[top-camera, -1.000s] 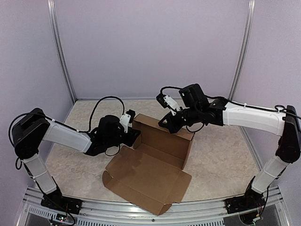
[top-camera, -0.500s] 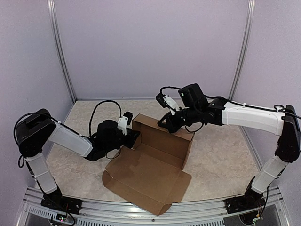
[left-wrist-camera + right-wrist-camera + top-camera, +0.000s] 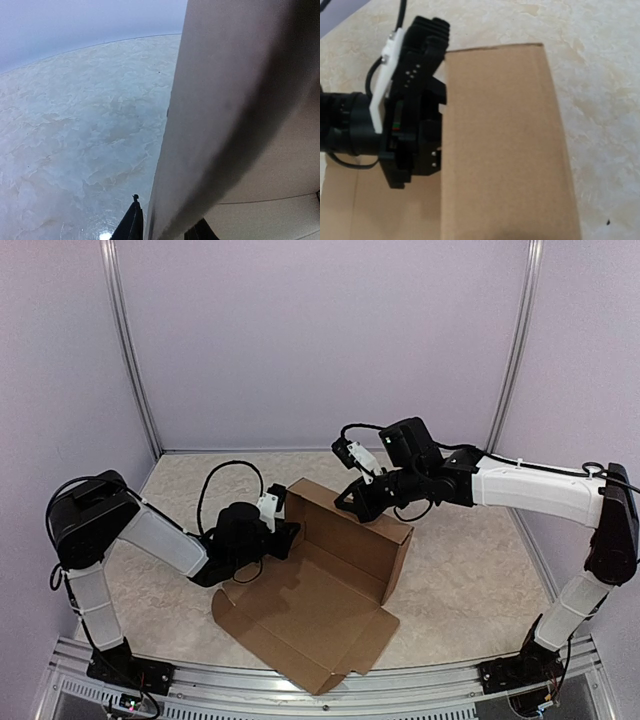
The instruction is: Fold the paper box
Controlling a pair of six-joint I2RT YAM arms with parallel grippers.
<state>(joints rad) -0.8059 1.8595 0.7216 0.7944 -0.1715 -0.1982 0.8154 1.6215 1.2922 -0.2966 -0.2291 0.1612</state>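
Note:
The paper box is a brown cardboard sheet lying mid-table with its back wall standing upright and a wide panel flat toward the front. My left gripper is at the box's left end. In the left wrist view its two dark fingertips straddle an upright cardboard flap and are part open. My right gripper rests shut at the top edge of the back wall. Its fingers are hidden in the right wrist view, where cardboard fills the lower frame beside the left arm's wrist.
The marbled table top surrounds the box. A metal rail runs along the near edge by the arm bases. Lilac walls with upright metal posts close in the back and sides. A cable loops above the left wrist.
The left arm has moved down a little with its gripper at the box's left end. The box has slid and turned a little, its front flat panel shifting left. The right arm has stayed put.

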